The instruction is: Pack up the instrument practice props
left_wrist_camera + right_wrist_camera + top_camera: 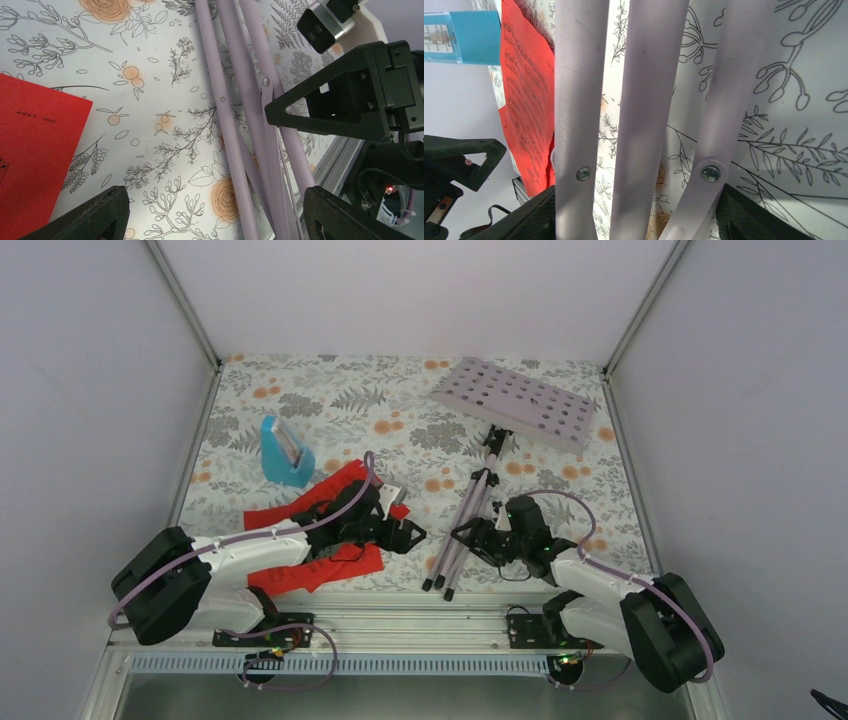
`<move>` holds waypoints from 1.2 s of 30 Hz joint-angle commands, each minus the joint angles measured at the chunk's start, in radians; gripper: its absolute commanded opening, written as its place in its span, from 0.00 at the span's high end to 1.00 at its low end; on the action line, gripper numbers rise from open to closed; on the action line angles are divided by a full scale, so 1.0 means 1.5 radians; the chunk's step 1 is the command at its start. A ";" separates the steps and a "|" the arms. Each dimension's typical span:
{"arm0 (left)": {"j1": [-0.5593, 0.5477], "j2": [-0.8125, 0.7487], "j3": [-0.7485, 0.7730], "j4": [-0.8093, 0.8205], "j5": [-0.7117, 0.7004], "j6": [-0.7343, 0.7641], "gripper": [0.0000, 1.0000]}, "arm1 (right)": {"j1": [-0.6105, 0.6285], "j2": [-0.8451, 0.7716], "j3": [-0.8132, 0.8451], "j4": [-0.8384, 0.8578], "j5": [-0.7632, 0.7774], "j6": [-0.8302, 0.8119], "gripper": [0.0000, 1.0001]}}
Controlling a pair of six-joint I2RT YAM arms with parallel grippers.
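**Figure: Practice props lying loose on the table, both grippers at the folded stand legs**

All three props are seen resting directly on the floral tablecloth (340, 400). The pale lilac music stand (480, 485) is laid flat on the right half of the cloth. Its perforated desk (512, 402) is turned toward the far right corner, and its folded legs (452, 550) are pointed toward the near edge.

The light-blue metronome (283, 452) is placed on the left half, white face showing, just beside the far end of the red sheet-music pages (300, 576). The pages are spread at an angle and partly covered by the left arm.

The left gripper (408, 532) is held just left of the legs, beyond the near-right corner of the pages. In the left wrist view its jaws are spread wide and nothing is held. Only bare cloth and the lilac tubes are seen between the fingers (100, 212).

The right gripper (468, 533) is set across the legs from the right. In the right wrist view three lilac tubes are framed between its fingers (754, 217). Whether the pads are pressed against the tubes cannot be told. The metronome and the pages are seen at the left edge of that view.
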 commanded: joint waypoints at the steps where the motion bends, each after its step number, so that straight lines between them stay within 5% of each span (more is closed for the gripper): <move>1: 0.006 -0.020 -0.006 0.000 -0.014 0.010 0.13 | 0.008 0.012 -0.006 0.049 0.018 -0.005 0.32; 17: 0.017 -0.038 -0.003 -0.006 -0.028 0.010 0.13 | 0.009 0.021 -0.015 0.096 0.028 -0.014 0.55; 19: 0.019 -0.040 -0.002 -0.005 -0.030 0.012 0.13 | 0.009 0.013 -0.015 0.096 0.031 -0.014 0.51; 25: 0.027 -0.056 0.018 -0.025 -0.051 0.034 0.11 | 0.009 -0.033 0.031 -0.005 0.079 -0.066 0.15; 31: 0.077 -0.049 0.107 -0.059 -0.065 0.111 0.07 | 0.006 -0.063 0.201 -0.157 0.211 -0.217 0.01; 36: 0.175 -0.015 0.205 -0.053 -0.061 0.175 0.06 | -0.054 0.000 0.343 -0.151 0.241 -0.322 0.00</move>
